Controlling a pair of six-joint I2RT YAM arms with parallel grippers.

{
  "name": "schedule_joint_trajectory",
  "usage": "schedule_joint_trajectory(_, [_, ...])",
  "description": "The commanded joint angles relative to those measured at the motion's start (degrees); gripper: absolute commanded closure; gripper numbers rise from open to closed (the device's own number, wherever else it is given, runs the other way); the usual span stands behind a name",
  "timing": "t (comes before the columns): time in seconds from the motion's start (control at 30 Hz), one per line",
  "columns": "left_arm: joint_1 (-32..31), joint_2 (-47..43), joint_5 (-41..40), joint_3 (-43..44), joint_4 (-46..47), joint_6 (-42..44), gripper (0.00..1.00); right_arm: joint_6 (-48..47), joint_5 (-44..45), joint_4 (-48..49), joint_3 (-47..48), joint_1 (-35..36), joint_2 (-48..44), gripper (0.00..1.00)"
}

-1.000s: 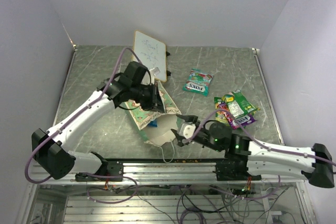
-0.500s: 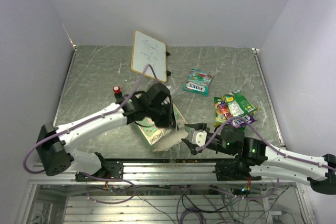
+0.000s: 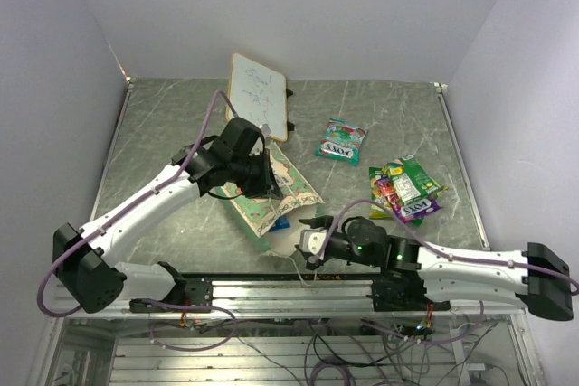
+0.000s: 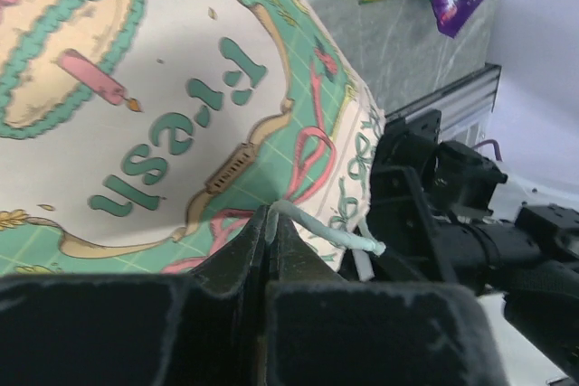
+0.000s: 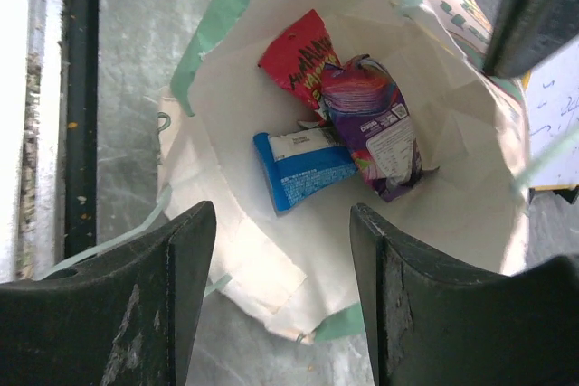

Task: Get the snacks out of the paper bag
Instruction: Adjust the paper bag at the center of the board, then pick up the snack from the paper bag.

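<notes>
The paper bag (image 3: 271, 192) lies tilted on the table, mouth toward the near edge. My left gripper (image 3: 262, 167) is shut on the bag's string handle (image 4: 326, 228) and holds it up; the printed side (image 4: 172, 124) fills the left wrist view. My right gripper (image 3: 310, 243) is open at the bag's mouth, and its wrist view looks into the bag (image 5: 452, 196). Inside lie a blue packet (image 5: 303, 174), a purple packet (image 5: 371, 128) and a red packet (image 5: 303, 51). More snacks lie on the table: a teal one (image 3: 341, 140) and a pile (image 3: 405, 187) at the right.
A white wood-framed board (image 3: 257, 94) leans at the back behind the bag. The metal rail (image 3: 289, 291) runs along the near edge, close to the bag's mouth. Walls close in the table on the left, back and right.
My left gripper has moved down a little with the bag handle. My right gripper has moved down at the bag's mouth.
</notes>
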Motion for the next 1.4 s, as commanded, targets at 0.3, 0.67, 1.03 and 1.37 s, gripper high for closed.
schedule_joint_trajectory(0.3, [-1.20, -0.53, -1.15, 7.88, -4.83, 1.85, 0.93, -18.11, 3.06, 28.46, 2.29, -6.75, 26.70, 0.47])
schedule_joint_trajectory(0.67, [-1.13, -0.48, -0.92, 12.81, -6.57, 3.10, 0.93, -23.90, 2.82, 34.90, 7.09, -8.12, 39.30, 0.48])
schedule_joint_trajectory(1.03, [-1.14, 0.09, -0.79, 14.33, -8.67, 2.94, 0.93, -23.46, 0.49, 45.12, 10.43, -11.13, 49.18, 0.43])
schedule_joint_trajectory(1.37, [-1.21, -0.30, -0.42, 14.10, -8.29, 2.53, 0.93, -20.86, -3.05, 48.41, 14.32, -13.42, 55.88, 0.36])
